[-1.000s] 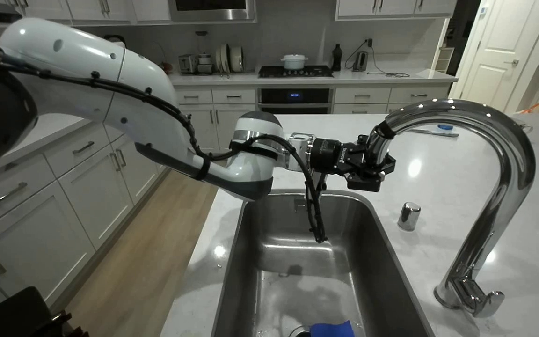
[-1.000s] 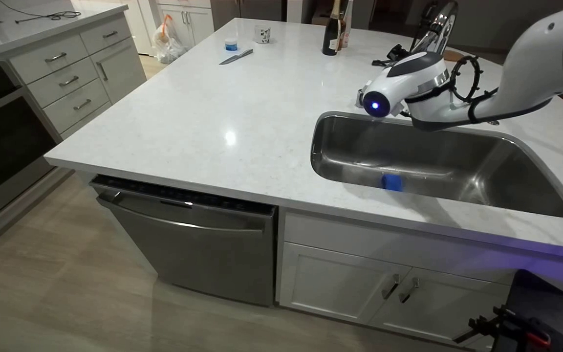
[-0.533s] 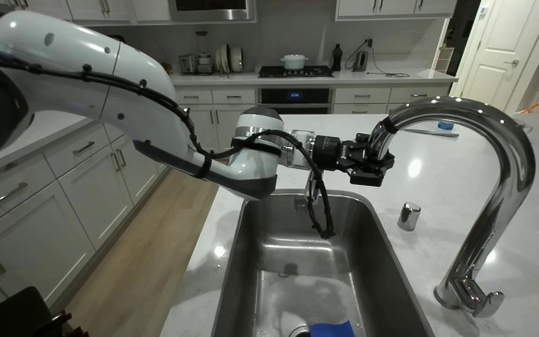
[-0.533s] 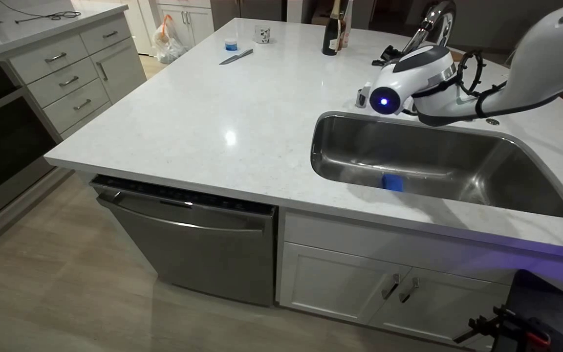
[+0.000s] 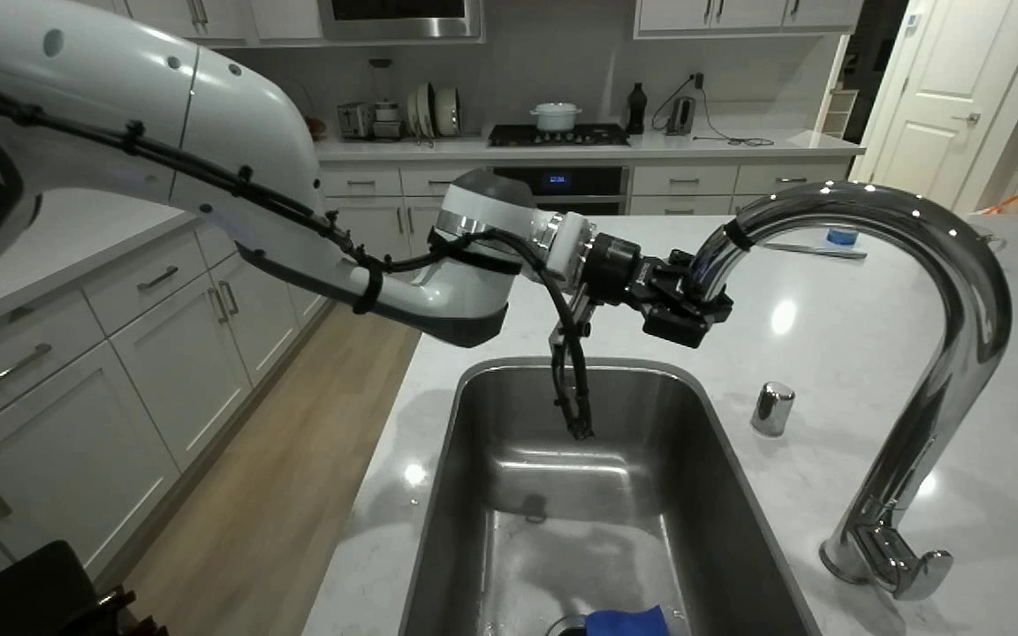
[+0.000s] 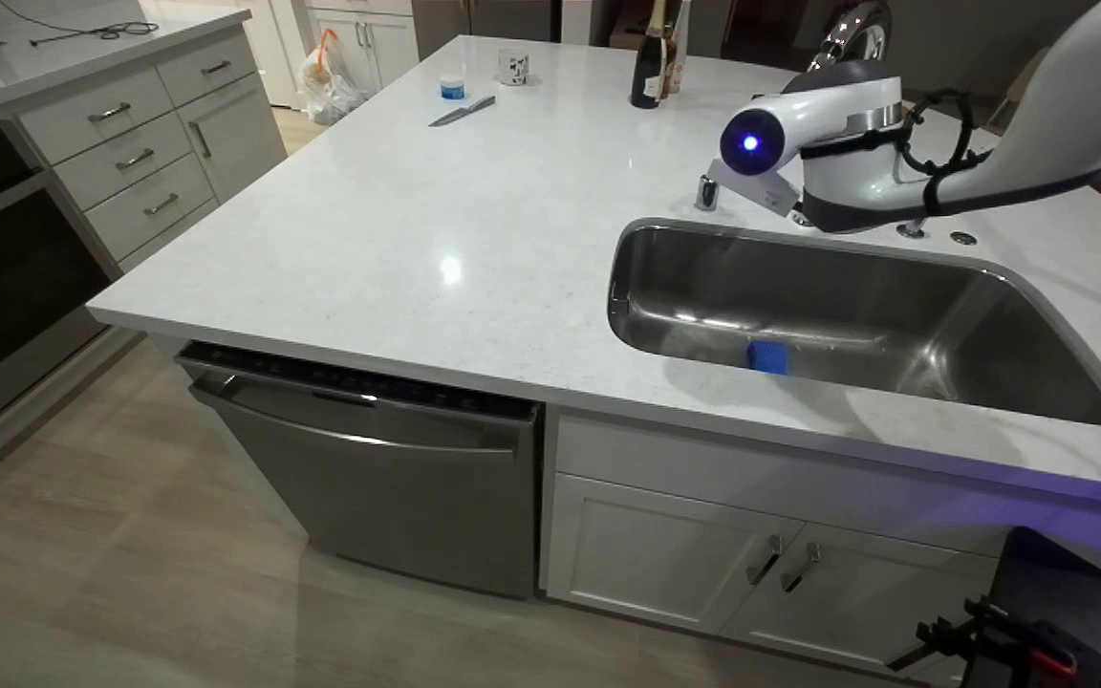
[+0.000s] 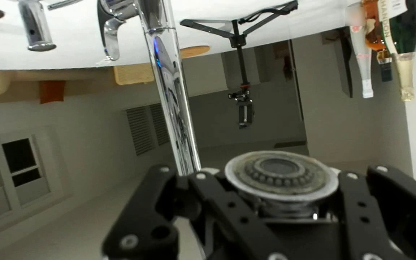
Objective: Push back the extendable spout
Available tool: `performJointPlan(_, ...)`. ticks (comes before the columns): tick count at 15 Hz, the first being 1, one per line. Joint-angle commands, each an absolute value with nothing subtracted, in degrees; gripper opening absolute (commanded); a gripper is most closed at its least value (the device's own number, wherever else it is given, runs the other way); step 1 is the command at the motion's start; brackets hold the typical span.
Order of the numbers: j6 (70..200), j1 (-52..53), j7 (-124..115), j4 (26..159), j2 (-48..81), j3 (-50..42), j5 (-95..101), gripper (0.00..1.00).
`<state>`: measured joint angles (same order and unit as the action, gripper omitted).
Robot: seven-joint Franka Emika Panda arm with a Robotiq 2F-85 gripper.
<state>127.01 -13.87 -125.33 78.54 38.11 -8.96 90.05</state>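
Note:
In an exterior view the extendable spout (image 5: 714, 265) is a chrome cylinder at the end of the arched faucet (image 5: 977, 300). Its top meets a dark ring at the arch's end, and its lower end slants toward the arm. My gripper (image 5: 696, 299) is shut around its lower part. The wrist view shows the round nozzle face of the spout (image 7: 280, 173) between the black fingers (image 7: 359, 202), which press in from both sides. In an exterior view the arm (image 6: 847, 119) hides both gripper and spout, leaving only part of the faucet's arch (image 6: 861, 33) visible behind it.
Below the arm lies the steel sink (image 5: 712, 495) with a blue item (image 5: 626, 622) near the drain. A small chrome cap (image 5: 772, 409) stands on the counter beside the faucet. Farther off are a knife (image 6: 463, 111) and bottles (image 6: 651, 67). A tripod (image 7: 239, 54) stands behind the faucet.
My wrist has tilted and the arm has drawn back and up slightly. The spout, still gripped, slants more toward the arm. The arch's tip has risen slightly to the right.

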Motion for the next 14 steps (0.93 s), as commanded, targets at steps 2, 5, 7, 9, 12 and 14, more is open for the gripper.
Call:
performJointPlan(2, 119.5, -13.4, -123.1, 75.8, 37.7, -10.2, 82.5, 0.02)
performJointPlan(5, 115.4, -12.3, -124.0, 74.5, 38.4, -10.6, 79.9, 0.02)
performJointPlan(7, 113.1, -11.9, -124.1, 73.8, 38.8, -10.7, 78.5, 0.02)
performJointPlan(9, 111.9, -12.3, -120.9, 73.1, 38.9, -10.0, 76.0, 0.02)
performJointPlan(12, 110.3, -12.2, -119.1, 72.0, 39.1, -10.3, 73.8, 0.02)
performJointPlan(14, 110.1, -12.3, -116.6, 71.2, 39.5, -10.4, 72.7, 0.02)
